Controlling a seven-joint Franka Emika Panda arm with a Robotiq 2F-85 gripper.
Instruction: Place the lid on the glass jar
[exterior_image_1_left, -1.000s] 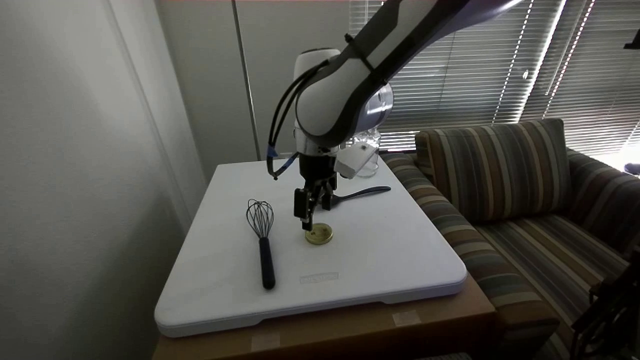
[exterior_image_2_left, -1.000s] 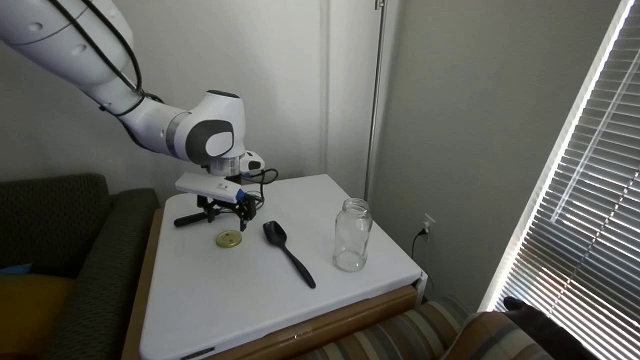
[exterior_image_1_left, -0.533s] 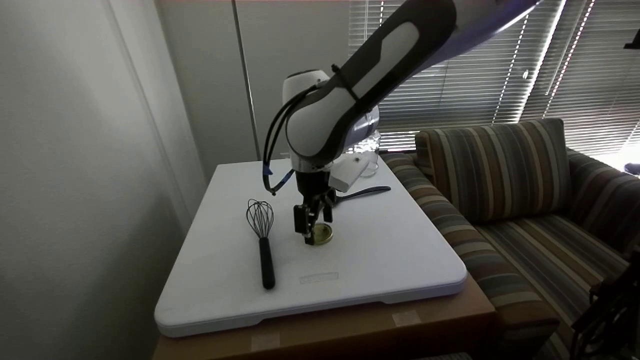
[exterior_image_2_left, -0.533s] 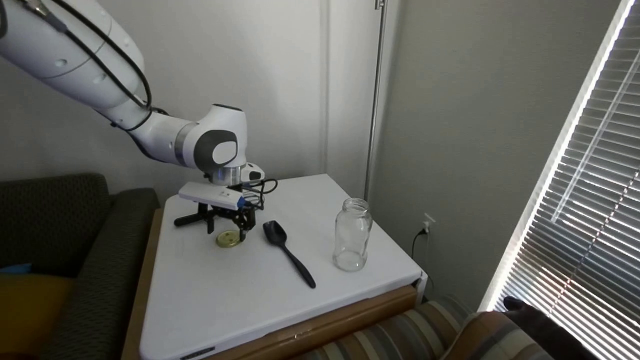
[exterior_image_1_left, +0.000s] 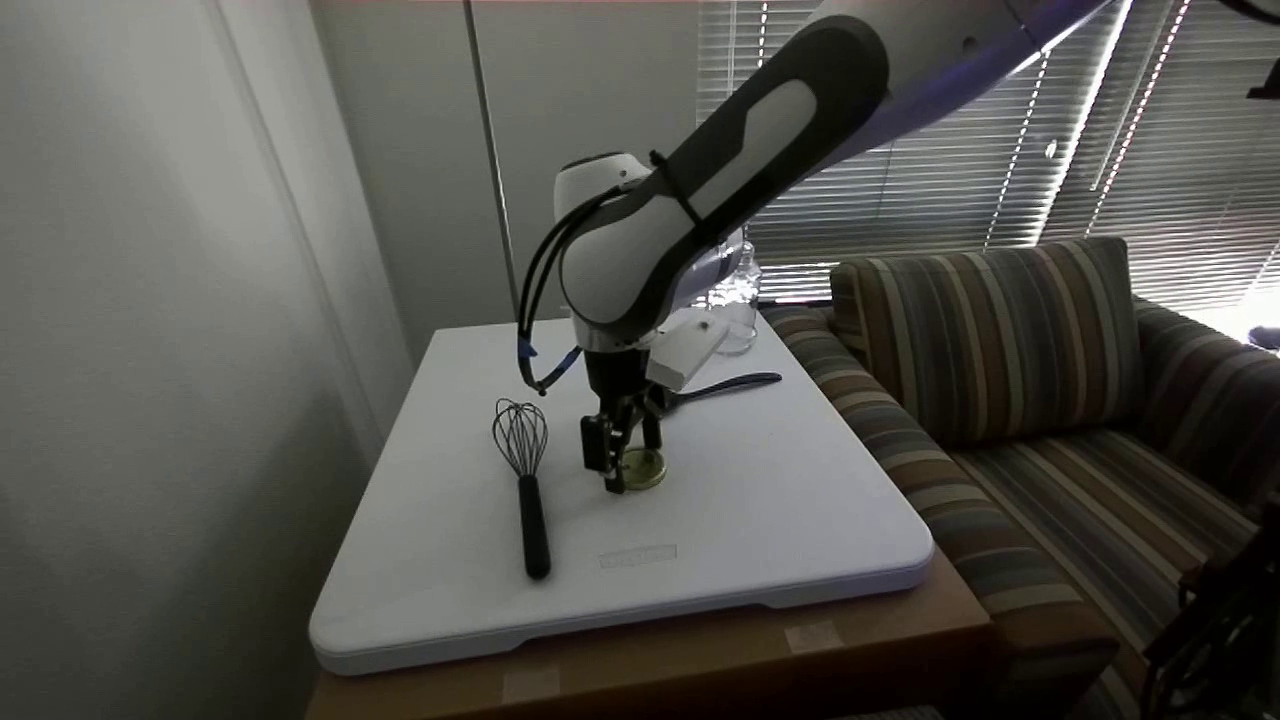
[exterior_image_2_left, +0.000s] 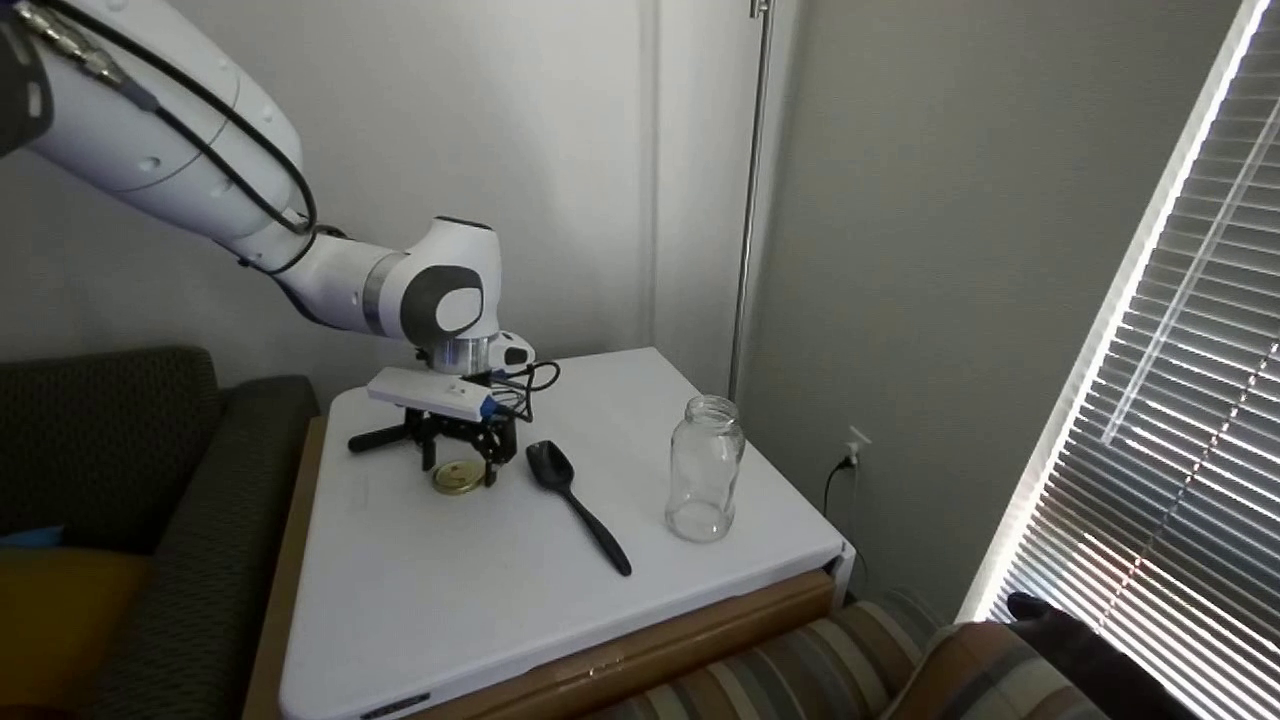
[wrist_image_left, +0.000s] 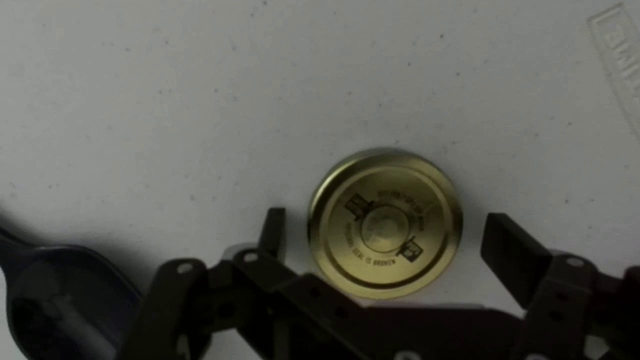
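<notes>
The gold lid lies flat on the white table, in the wrist view and in both exterior views. My gripper is open, with one black finger on each side of the lid and a gap to the lid on both sides. It also shows in both exterior views, low over the lid with the fingertips near the table. The clear glass jar stands upright and uncapped; in an exterior view the arm partly hides it.
A black spoon lies between the lid and the jar; its bowl is close beside the gripper. A whisk lies on the other side of the gripper. A striped couch adjoins the table. Walls stand near.
My gripper has come down to the lid, so that its fingers now stand low on both sides of it. The lid, jar, spoon and whisk have not moved.
</notes>
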